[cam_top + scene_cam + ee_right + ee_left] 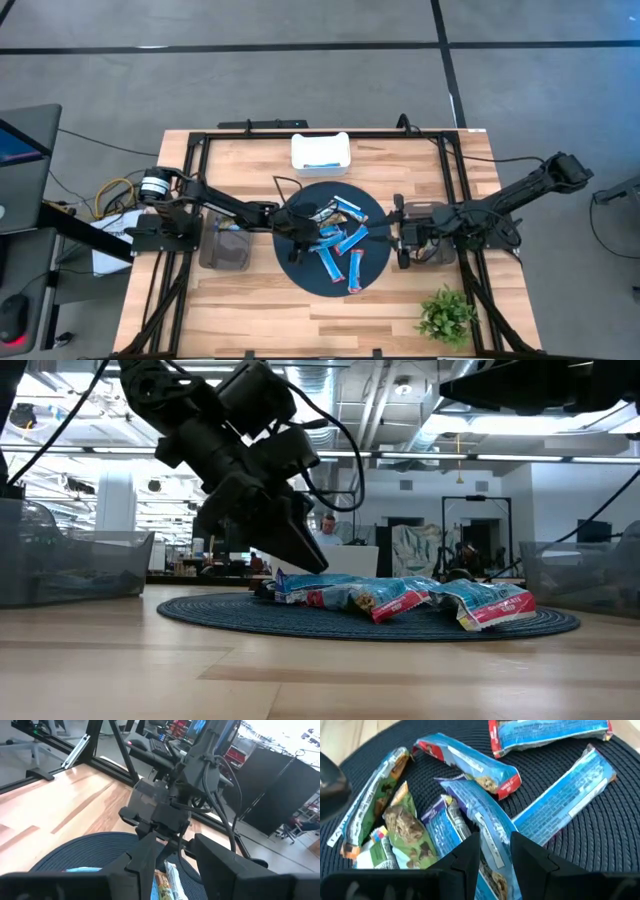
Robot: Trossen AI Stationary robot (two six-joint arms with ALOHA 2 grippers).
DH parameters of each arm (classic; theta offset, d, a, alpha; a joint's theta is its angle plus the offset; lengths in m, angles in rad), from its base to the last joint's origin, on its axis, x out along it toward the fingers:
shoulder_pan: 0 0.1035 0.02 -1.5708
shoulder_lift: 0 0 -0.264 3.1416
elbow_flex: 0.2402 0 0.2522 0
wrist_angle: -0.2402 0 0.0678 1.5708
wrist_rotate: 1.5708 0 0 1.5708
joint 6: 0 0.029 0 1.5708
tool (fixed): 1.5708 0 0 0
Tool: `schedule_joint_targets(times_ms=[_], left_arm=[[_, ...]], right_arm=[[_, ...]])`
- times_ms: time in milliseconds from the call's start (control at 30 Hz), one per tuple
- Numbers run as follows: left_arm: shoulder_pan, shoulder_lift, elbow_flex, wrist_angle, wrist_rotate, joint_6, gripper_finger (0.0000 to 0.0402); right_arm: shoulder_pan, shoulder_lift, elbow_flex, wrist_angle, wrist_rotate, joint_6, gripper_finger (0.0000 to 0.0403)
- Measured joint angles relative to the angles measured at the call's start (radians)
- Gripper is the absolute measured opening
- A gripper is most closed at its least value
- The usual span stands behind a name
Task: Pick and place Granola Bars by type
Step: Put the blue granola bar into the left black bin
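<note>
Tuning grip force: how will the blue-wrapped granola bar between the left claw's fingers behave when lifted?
The blue granola bar has a glossy, crinkled wrapper, so it may slip. It looks thin and light, probably bending little. It overlaps another blue-wrapped bar, which might drag along. The left claw straddles it, open.

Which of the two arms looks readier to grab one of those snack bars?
The left. The left gripper is down on the round mat, its fingers straddling a blue granola bar. The right gripper waits at the mat's edge.
</note>
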Motion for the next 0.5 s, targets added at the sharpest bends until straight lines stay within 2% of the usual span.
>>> schedule_joint_targets(times_ms=[500], left_arm=[[0.003,0.000,0.000,-0.046,0.001,-0.015,0.0103]], right_arm=[[0.000,0.000,0.000,0.000,0.000,0.008,0.0129]])
